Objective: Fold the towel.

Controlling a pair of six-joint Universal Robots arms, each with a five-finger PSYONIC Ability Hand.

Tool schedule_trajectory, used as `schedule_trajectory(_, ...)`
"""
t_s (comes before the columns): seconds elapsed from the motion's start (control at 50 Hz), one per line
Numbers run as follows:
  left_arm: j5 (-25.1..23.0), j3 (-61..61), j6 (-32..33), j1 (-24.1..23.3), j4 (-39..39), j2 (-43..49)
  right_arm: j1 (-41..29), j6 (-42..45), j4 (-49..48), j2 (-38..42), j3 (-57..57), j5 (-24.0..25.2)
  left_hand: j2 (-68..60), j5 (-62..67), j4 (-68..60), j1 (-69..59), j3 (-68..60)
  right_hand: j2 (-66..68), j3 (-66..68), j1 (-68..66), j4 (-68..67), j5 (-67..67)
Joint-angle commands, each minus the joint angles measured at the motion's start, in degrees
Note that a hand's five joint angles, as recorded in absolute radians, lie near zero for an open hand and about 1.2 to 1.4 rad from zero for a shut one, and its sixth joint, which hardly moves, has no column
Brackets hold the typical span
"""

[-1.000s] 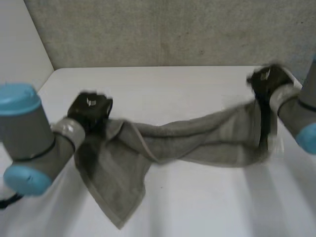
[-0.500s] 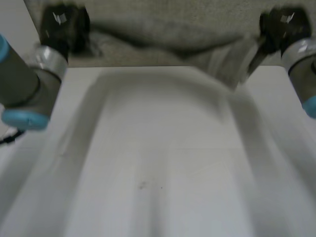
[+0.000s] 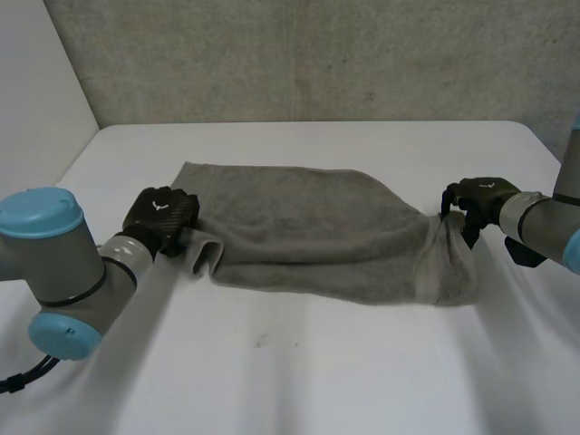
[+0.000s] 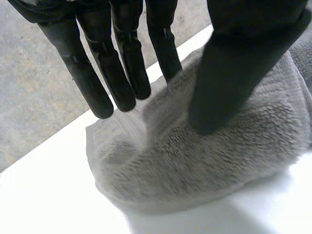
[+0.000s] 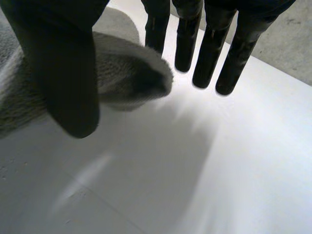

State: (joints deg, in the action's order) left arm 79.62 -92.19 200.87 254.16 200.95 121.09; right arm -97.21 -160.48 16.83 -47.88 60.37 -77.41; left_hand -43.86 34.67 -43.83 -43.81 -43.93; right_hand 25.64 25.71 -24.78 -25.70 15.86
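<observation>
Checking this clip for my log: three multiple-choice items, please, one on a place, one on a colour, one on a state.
1. Where is the left robot hand? A at the left end of the towel; B at its middle; C at its right end.
2. The towel is: A red; B grey; C blue.
3. The towel: A hangs in the air; B lies spread on the table; C is rolled into a ball.
Key: A, the head view shows it at that end. B, it is grey in every view. B, it lies on the table between the left robot hand and the right robot hand.

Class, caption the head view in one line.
Left hand and right hand are open at opposite ends of the towel on the table.
</observation>
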Motion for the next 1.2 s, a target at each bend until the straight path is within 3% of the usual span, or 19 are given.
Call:
schedule_trajectory(0.02, -0.1, -4.1, 7.1, 0.3, -0.3, -7.2, 0.0, 0.4, -1.7, -7.1, 4.2, 0.3, 15.9, -16.8, 15.9, 15.9, 16.0, -1.8, -1.8, 0.9, 1.8, -2.0)
schedule_trajectory(0.14, -0.4, -10.0, 8.9, -0.6, -0.5, -15.4, 0.9, 2.2, -5.0, -15.2, 10.6, 0.6, 20.9, -21.7, 20.8, 20.8, 20.9, -1.6, -1.7, 0.7, 1.6, -1.8)
schedule_trajectory(0.28, -0.1, -14.2, 8.6, -2.3, -0.4, -18.9, 1.4, 5.7, -5.4, -20.3, 17.7, 0.1, 20.5, -21.3, 20.5, 20.5, 20.6, -1.3, -1.3, 0.4, 1.3, -1.5)
schedule_trajectory(0.42, 0.7, -14.2, 8.5, -4.5, 0.5, -15.8, 1.1, 7.3, -9.4, -25.8, 26.3, 0.2, 18.3, -19.1, 18.3, 18.3, 18.4, -0.6, -0.7, -0.3, 0.6, -0.8)
schedule_trajectory(0.6, 0.8, -10.1, 8.0, -5.8, 3.7, -7.0, 0.4, 14.7, -21.9, -29.6, 40.6, 0.0, 13.0, -13.8, 12.9, 12.9, 13.0, -0.8, -0.8, -0.1, 0.8, -1.0)
schedule_trajectory(0.82, 5.9, -3.5, 8.7, -5.8, 10.6, 1.1, -0.1, 17.7, -32.1, -30.0, 50.5, 1.5, -11.6, 10.8, -11.6, -11.6, -11.5, -0.9, -1.0, 0.1, 1.0, -1.1)
schedule_trajectory(0.9, 6.0, -3.0, 8.7, -5.4, 10.2, 1.9, -0.3, 18.5, -32.7, -30.4, 52.5, 2.3, -33.4, 32.6, -33.4, -33.4, -33.3, -0.4, -0.5, -0.4, 0.5, -0.6)
schedule_trajectory(1.06, 5.6, -6.7, 8.0, -5.2, 9.8, -4.6, -1.3, 18.5, -32.2, -32.1, 54.9, 7.0, -36.1, 35.3, -36.2, -36.2, -36.1, 0.1, 0.0, -0.9, 0.0, -0.1)
schedule_trajectory(1.2, 5.4, -8.7, 6.5, -5.2, 8.5, -11.2, -2.4, 18.5, -32.8, -31.1, 54.8, 7.6, -36.1, 35.3, -36.2, -36.2, -36.1, 0.3, 0.2, -1.1, -0.2, 0.0)
